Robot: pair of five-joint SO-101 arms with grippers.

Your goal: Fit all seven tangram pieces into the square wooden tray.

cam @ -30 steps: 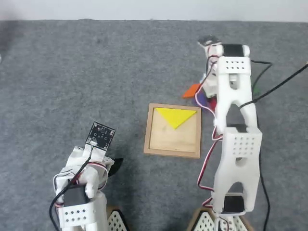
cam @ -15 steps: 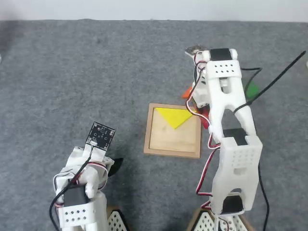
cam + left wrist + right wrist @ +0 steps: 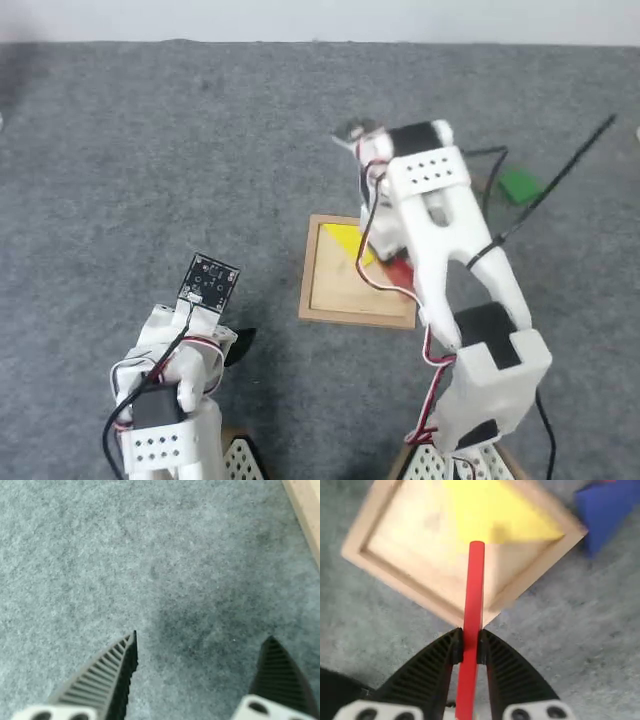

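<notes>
Nearest you, at 7 o'clock from the tray (image 3: 345, 300), your left gripper (image 3: 200, 645) hangs over the grey carpet (image 3: 150, 555) with its jaws spread wide and nothing between them. Your right gripper (image 3: 470, 635) is pinched tight on one red piece (image 3: 476, 580), held edge-on over the tray's 3 o'clock side. One yellow triangle (image 3: 495, 515) lies inside against the 12 o'clock wall. The right wrist view gives you one blue piece (image 3: 605, 510) just beside the tray. The high view gives you one green piece (image 3: 520, 185) farther off at 2 o'clock.
</notes>
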